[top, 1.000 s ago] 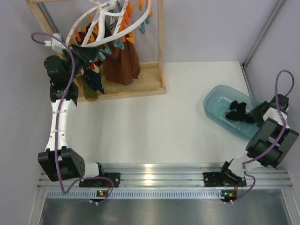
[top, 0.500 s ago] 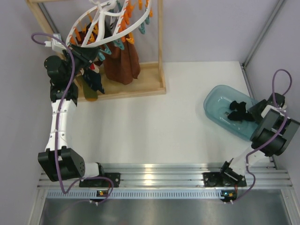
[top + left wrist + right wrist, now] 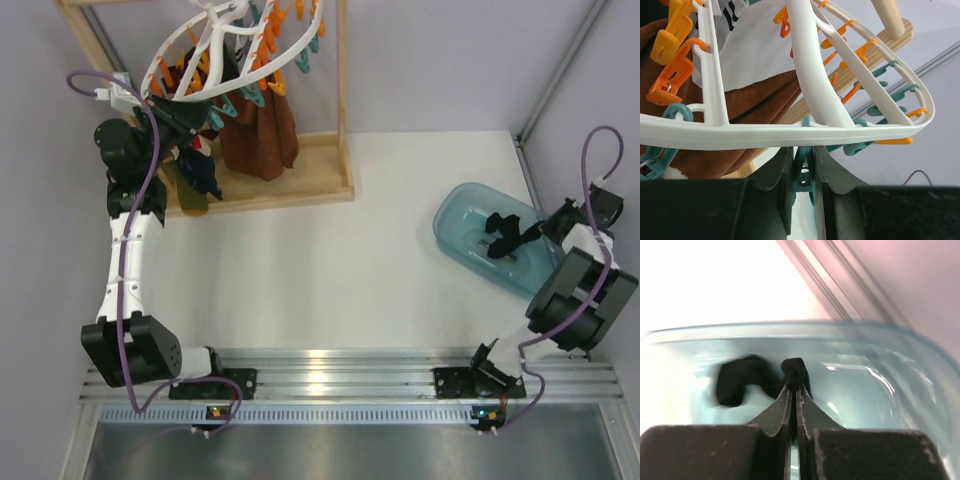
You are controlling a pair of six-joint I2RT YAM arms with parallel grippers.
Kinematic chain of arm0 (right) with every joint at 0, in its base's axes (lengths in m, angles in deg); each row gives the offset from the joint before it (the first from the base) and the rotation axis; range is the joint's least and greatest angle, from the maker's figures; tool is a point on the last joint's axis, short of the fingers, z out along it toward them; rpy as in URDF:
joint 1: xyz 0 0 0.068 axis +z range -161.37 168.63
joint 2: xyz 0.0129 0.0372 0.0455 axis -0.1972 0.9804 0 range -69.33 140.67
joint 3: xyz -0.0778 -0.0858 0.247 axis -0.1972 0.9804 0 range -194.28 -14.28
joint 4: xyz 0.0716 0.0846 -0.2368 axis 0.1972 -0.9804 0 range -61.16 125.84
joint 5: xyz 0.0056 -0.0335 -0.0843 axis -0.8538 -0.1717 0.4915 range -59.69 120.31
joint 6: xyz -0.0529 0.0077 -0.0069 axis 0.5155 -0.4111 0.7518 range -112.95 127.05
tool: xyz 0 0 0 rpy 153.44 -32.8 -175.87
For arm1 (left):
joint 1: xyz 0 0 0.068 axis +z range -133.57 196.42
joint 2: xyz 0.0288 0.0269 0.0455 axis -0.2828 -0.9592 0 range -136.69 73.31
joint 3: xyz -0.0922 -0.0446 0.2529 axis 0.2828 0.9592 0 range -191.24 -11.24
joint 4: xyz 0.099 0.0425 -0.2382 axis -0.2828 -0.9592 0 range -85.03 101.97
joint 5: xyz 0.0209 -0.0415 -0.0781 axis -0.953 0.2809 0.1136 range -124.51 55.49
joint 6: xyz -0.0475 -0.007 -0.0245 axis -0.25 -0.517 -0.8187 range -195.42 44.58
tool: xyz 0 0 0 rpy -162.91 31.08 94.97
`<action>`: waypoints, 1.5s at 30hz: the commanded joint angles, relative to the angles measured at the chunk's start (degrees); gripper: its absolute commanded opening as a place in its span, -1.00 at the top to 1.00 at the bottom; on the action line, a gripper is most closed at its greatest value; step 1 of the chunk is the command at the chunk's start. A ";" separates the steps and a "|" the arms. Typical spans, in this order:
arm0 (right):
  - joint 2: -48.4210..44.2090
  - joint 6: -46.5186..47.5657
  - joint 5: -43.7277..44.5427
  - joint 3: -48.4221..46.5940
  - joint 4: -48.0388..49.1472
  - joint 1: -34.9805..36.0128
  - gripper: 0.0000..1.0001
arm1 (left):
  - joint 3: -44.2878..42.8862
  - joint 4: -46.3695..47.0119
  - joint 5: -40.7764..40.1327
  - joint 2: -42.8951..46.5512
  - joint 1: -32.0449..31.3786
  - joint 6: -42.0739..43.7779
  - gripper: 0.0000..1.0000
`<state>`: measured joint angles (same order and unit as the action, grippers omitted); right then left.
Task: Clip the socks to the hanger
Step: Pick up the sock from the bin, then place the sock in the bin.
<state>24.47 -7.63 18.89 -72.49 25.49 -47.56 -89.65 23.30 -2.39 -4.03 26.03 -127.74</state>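
The white round hanger (image 3: 222, 48) with orange and teal clips hangs tilted from the wooden frame at the back left. My left gripper (image 3: 196, 124) is just under the hanger rim (image 3: 765, 136). It is shut on a teal clip (image 3: 805, 162), which is squeezed between both fingers. At the right, my right gripper (image 3: 542, 228) reaches into the blue tub. It is shut on a fold of a black sock (image 3: 794, 370). The rest of that sock (image 3: 742, 380) trails to the left over the tub floor, and the sock (image 3: 501, 230) also shows from above.
The wooden frame (image 3: 300, 175) stands on its base at the back left, with rust-brown cloths (image 3: 262, 130) and a dark piece (image 3: 203, 172) hanging inside. The translucent blue tub (image 3: 455, 237) sits near the right wall. A metal rail (image 3: 350, 375) runs along the near edge.
My right gripper has closed on the black sock in the tub, and its wrist has shifted a little. The left arm and the hanger have not moved.
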 commanded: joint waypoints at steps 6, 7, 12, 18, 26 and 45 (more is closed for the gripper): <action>-21.10 17.11 -28.44 -5.23 8.76 1.64 1.00 | -1.04 -2.10 0.22 0.79 0.41 1.52 1.00; -22.16 18.09 -29.61 -5.59 9.20 3.82 1.00 | -1.04 -2.28 0.40 0.79 0.50 1.51 1.00; -27.79 26.95 -30.77 -8.14 12.00 16.65 1.00 | -1.39 -2.28 0.75 0.96 0.41 1.51 1.00; -25.96 36.54 -31.64 -13.31 13.34 40.52 1.00 | -0.08 0.61 2.60 1.40 0.41 1.08 1.00; -13.30 40.27 -32.87 -24.55 17.90 57.88 1.00 | -0.34 2.90 7.25 0.70 0.59 -0.16 1.00; -10.38 -17.73 -12.16 -19.49 19.42 61.41 1.00 | -0.69 3.69 8.84 0.17 0.59 -1.74 1.00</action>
<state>19.29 -12.59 -1.77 -94.02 48.35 14.67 -89.70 25.29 2.18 -4.09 26.47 -128.59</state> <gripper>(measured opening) 0.010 0.223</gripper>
